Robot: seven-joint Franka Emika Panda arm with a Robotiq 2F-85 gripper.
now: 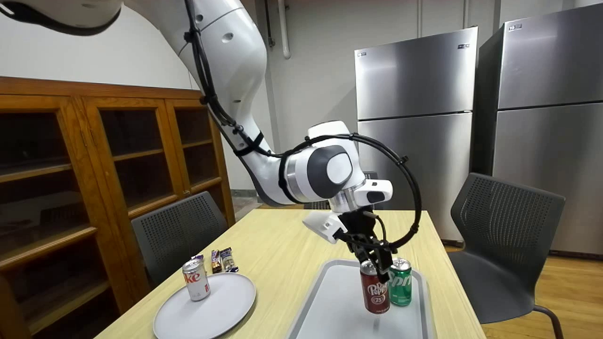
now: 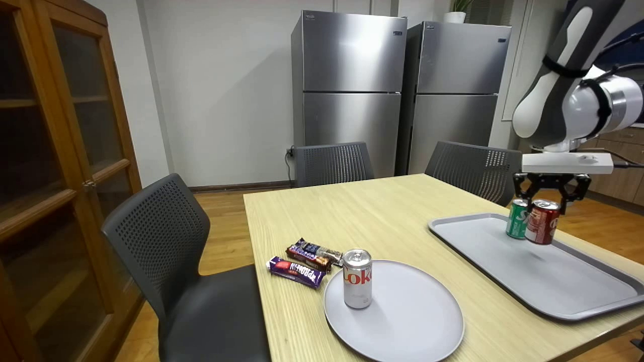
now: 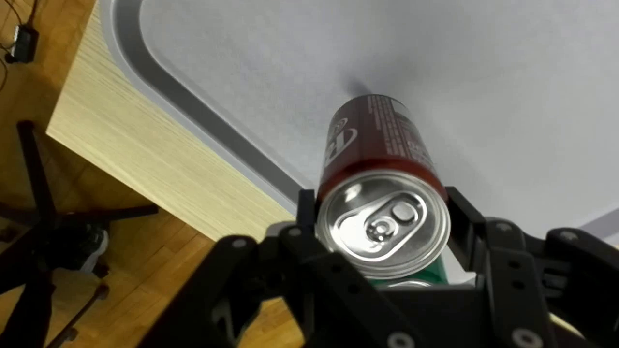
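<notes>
My gripper (image 1: 377,270) is shut on a dark red Dr Pepper can (image 1: 375,297), with a black finger on each side near its top. It also shows in an exterior view, gripper (image 2: 547,205) and can (image 2: 541,227). In the wrist view the can (image 3: 379,133) is upright between the fingertips (image 3: 378,198), its silver lid toward the camera. The can hangs a little above the grey tray (image 1: 334,301), with a shadow below. A green Sprite can (image 1: 401,288) stands right beside it on the tray; in the wrist view it is mostly hidden (image 3: 435,271).
A silver Coke can (image 2: 357,284) stands on a round grey plate (image 2: 412,322). Several wrapped bars (image 2: 297,271) lie beside the plate on the wooden table (image 2: 362,216). Dark chairs (image 1: 506,235) surround the table. A wooden cabinet (image 1: 89,197) and steel fridges (image 1: 414,127) stand behind.
</notes>
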